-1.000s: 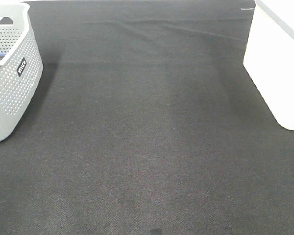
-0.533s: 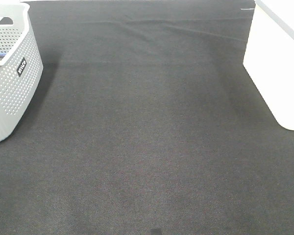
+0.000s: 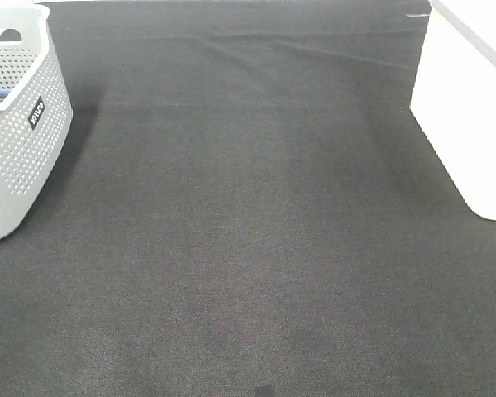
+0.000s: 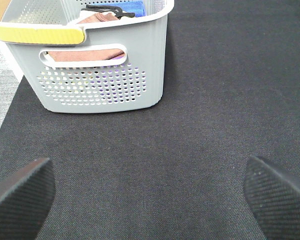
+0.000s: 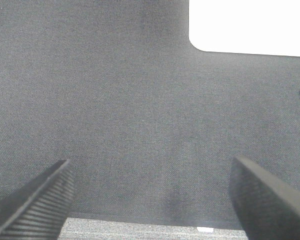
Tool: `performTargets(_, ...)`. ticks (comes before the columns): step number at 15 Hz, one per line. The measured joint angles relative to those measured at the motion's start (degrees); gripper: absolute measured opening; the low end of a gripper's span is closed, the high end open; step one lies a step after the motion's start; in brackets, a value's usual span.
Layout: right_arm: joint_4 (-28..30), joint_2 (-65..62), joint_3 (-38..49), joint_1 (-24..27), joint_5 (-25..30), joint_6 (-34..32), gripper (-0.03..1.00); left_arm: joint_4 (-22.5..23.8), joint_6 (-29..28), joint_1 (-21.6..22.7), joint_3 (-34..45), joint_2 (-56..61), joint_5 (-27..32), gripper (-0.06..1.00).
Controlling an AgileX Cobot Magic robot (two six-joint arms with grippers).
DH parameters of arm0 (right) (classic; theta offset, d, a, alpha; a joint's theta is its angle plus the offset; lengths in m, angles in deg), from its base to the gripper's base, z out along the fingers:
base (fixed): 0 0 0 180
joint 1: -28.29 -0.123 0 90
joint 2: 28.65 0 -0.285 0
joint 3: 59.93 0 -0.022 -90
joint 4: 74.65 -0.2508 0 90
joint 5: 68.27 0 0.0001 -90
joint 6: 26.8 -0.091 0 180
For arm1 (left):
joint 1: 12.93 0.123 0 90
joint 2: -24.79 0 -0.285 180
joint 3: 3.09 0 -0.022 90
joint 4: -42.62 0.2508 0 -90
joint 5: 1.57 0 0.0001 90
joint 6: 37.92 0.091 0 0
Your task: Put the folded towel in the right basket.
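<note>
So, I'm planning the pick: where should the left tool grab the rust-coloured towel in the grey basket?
Probably its upper fold, coming straight down through the open top. The rust-coloured towel lies inside the grey basket with walls around it, and the handle slot looks too narrow to reach through.

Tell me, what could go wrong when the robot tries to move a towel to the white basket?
The towels sit deep in the gray basket, so the open left gripper might bump its rim or yellow handle. The pink towel lies under other things, so it could come out unfolded. The white basket stands far across the mat, so the towel could drop during the carry.
</note>
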Motion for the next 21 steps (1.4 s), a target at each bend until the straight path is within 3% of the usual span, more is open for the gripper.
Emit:
performTargets(8, 0.0, -0.69, 0.06, 1.78, 0.0, 0.0, 0.8, 0.0, 0.0, 0.0, 0.0, 0.0, 0.0, 0.97)
performTargets(14, -0.29, -12.26, 0.06, 2.92, -0.06, 0.0, 0.8, 0.0, 0.0, 0.0, 0.0, 0.0, 0.0, 0.97)
performTargets(21, -0.29, -13.46, 0.23, 2.92, -0.06, 0.0, 0.8, 0.0, 0.0, 0.0, 0.0, 0.0, 0.0, 0.97)
